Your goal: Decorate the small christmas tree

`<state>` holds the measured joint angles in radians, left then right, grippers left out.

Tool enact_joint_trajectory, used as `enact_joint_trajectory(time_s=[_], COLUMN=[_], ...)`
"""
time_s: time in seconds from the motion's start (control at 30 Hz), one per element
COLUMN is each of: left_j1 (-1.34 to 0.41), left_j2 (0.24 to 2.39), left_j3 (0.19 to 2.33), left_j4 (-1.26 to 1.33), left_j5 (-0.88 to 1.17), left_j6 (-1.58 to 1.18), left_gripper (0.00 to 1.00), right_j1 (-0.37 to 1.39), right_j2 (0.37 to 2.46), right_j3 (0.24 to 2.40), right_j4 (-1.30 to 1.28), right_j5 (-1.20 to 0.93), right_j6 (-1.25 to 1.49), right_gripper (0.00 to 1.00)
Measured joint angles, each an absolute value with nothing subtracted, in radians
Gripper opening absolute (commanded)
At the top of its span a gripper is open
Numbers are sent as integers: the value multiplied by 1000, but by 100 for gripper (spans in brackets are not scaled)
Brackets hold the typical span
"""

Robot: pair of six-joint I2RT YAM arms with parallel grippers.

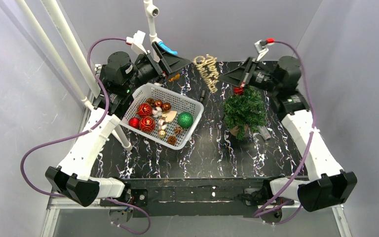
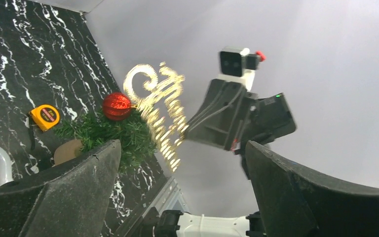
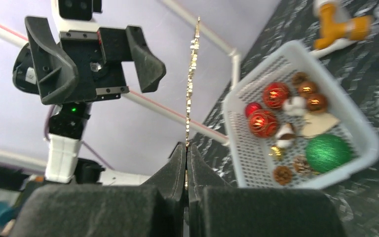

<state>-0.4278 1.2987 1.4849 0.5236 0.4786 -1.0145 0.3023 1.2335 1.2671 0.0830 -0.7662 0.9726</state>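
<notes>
The right gripper (image 3: 186,158) pinches the thin gold Merry Christmas sign (image 3: 192,64). The left gripper (image 2: 181,146) is wide apart. The small christmas tree (image 1: 245,109) stands on the desk (image 1: 207,153). Pinched only by its edge, the sign might slip out.

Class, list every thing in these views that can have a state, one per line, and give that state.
left end effector: open, empty.
right end effector: shut on the gold sign.
gold sign: clamped at one end, standing up from the fingers.
small christmas tree: upright, red ball at its top.
white basket: upright, holding ornaments.
</notes>
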Motion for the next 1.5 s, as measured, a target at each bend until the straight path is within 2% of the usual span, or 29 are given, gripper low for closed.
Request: enact_joint_trajectory(time_s=[0.17, 0.37, 0.67, 0.8, 1.07, 1.3, 1.5], left_j1=[-428, -428, -427, -427, -427, -427, -427], left_j2=[1294, 1279, 1281, 1284, 1286, 1286, 1288], left_j3=[1485, 1485, 1485, 1483, 1459, 1451, 1451], left_j4=[463, 377, 292, 273, 255, 253, 257], left_j5=[457, 413, 395, 396, 400, 405, 409], left_j6=[-967, -886, -830, -825, -823, -822, -825], left_gripper=[98, 98, 98, 98, 98, 98, 98], right_j1=[188, 173, 173, 197, 311, 316, 316], right_j2=[1167, 1101, 1055, 1055, 1056, 1055, 1058], right_j3=[1425, 1625, 1583, 1516, 1377, 1327, 1286], right_j4=[-286, -749, -1134, -1173, -1069, -949, -904], right_j5=[-730, -674, -572, -490, -323, -182, -152], right_j6=[699, 332, 86, 71, 109, 135, 135], right_gripper=[1, 1, 1, 1, 1, 1, 1])
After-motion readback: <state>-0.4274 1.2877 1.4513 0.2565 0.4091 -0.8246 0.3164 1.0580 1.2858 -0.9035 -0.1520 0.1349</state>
